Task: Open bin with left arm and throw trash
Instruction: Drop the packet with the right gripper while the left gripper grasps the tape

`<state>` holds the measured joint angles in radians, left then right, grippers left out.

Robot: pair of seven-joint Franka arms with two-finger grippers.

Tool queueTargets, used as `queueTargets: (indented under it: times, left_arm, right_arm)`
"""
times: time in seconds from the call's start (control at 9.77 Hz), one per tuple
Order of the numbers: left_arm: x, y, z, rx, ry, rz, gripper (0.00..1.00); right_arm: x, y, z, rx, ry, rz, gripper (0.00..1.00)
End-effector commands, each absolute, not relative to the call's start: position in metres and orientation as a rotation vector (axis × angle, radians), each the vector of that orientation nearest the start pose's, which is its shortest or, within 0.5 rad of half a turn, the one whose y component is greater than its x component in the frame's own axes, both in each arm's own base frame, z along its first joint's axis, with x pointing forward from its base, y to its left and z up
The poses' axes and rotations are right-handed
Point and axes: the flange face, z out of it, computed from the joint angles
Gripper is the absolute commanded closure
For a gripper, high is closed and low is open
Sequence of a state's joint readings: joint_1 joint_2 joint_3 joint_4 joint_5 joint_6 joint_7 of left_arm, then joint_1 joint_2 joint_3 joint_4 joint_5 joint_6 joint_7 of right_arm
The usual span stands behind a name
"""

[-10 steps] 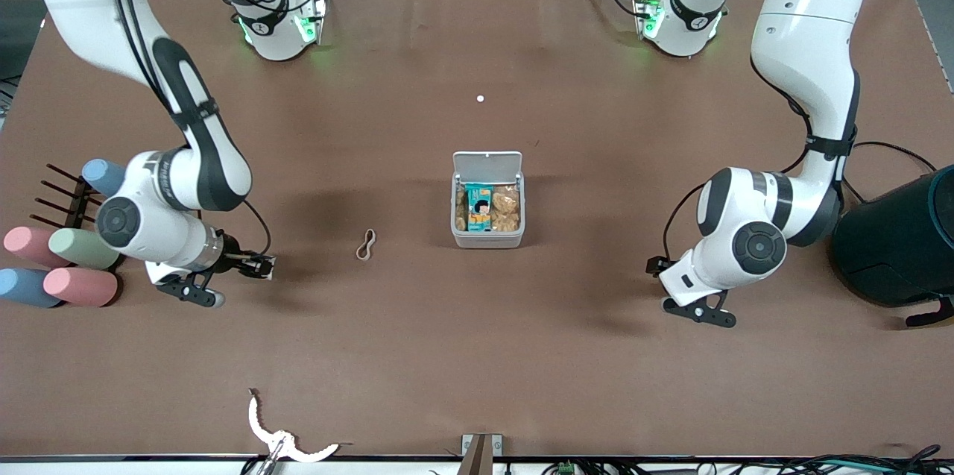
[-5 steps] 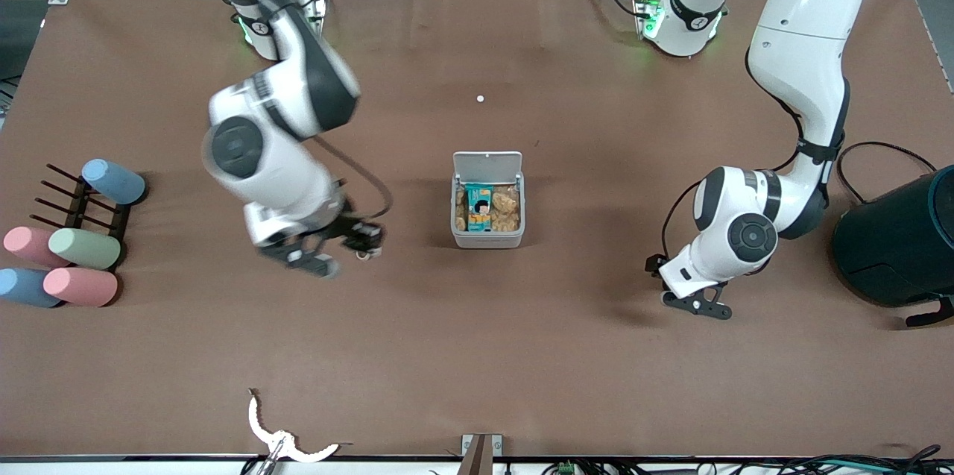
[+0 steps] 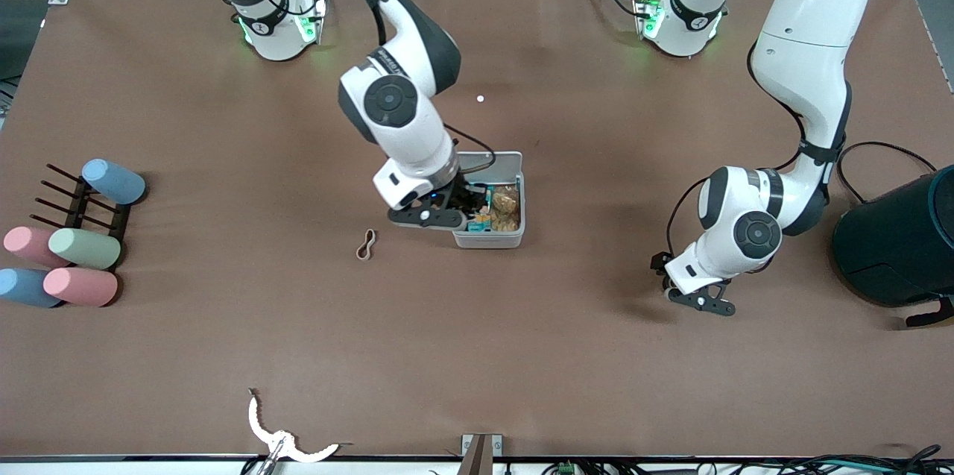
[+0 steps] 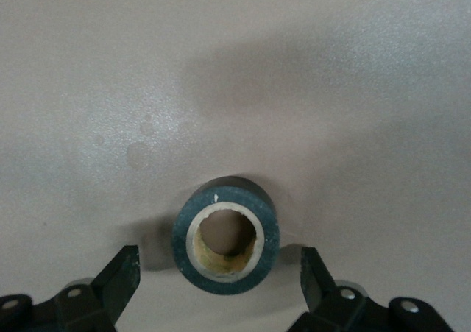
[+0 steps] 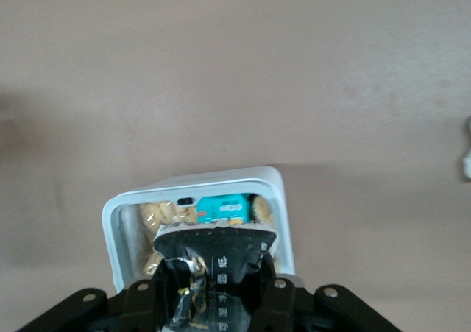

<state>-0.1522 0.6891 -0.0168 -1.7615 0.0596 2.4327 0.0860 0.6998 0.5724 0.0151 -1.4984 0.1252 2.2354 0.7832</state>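
Swung from the table's end, right gripper (image 3: 468, 215) now clamps black wrapper (image 5: 213, 273) over bin (image 3: 514, 236); left gripper (image 4: 221, 277) hovers spread.

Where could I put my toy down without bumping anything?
Bare table spreads between the bin and the white curved strip. It is crowded at the bin, where the right gripper holds a black wrapper, and beside the pastel cups.

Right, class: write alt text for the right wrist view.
The right gripper holds a crumpled black wrapper over an open grey bin that already has snack packets in it. Around the bin is the bare brown table.
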Motion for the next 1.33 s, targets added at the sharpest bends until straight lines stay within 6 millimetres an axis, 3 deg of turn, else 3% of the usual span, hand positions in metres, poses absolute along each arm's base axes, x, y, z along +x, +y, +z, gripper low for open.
queueTargets:
  times: [0.0,0.31,0.41,0.51,0.61,0.82,1.02,1.13,1.23]
  left_arm:
    - [0.648,-0.109,0.173,-3.068,0.486,0.011,0.05]
    - [0.654,-0.102,0.180,-3.072,0.471,-0.041,0.05]
    - [0.654,-0.102,0.180,-3.070,0.493,-0.040,0.11]
    - [0.654,-0.102,0.179,-3.067,0.510,-0.038,0.17]
    - [0.654,-0.103,0.181,-3.065,0.521,-0.042,0.23]
    - [0.655,-0.103,0.182,-3.057,0.563,-0.046,0.41]
    - [0.656,-0.109,0.187,-3.054,0.579,-0.058,0.75]
    - [0.658,-0.116,0.202,-3.051,0.594,-0.080,0.84]
    - [0.656,-0.132,0.222,-3.059,0.618,-0.073,0.87]
  right_arm:
    - [0.544,0.484,0.334,-2.953,0.202,-0.059,0.97]
    - [0.540,0.489,0.319,-2.952,0.207,-0.034,0.84]
    - [0.539,0.490,0.313,-2.959,0.208,-0.023,0.43]
    - [0.535,0.494,0.313,-2.960,0.197,-0.021,0.35]
    - [0.532,0.498,0.313,-2.961,0.186,-0.020,0.19]
    - [0.529,0.500,0.314,-2.964,0.172,-0.020,0.05]
    - [0.530,0.502,0.328,-2.946,0.232,-0.026,0.01]
    - [0.538,0.492,0.331,-2.950,0.257,-0.019,0.01]
    - [0.554,0.464,0.356,-2.962,0.311,-0.003,0.02]
